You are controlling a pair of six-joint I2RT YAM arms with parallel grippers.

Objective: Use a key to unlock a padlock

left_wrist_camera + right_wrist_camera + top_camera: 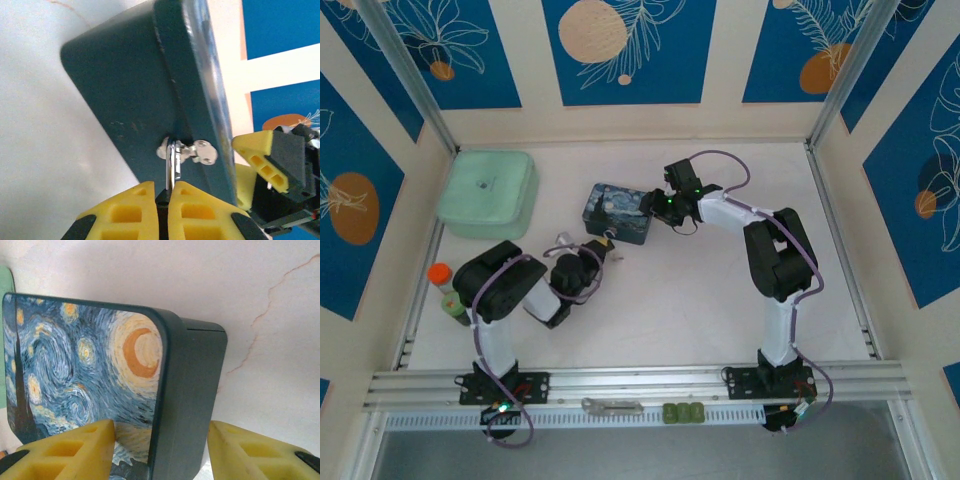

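My left gripper (167, 195) has its yellow fingers pressed together on the small black body of the padlock. The shackle is a thin, rounded silvery bar that juts straight out from the tips and hooks through small shiny fittings (202, 151) on the smooth dark wall of the tin (125, 85). My right gripper (160, 455) straddles the tin's rounded corner, with the glossy painted lid on one side. I cannot tell whether it is squeezing.

White table (670, 310), with thin brown cracks in the top. Far left on it, a pale green square box (485, 195) with a lid. Near the middle, a tin (617, 212) painted with a blue starry night. By the left edge, a small orange thing (440, 272) and a small green thing (454, 306), close together.
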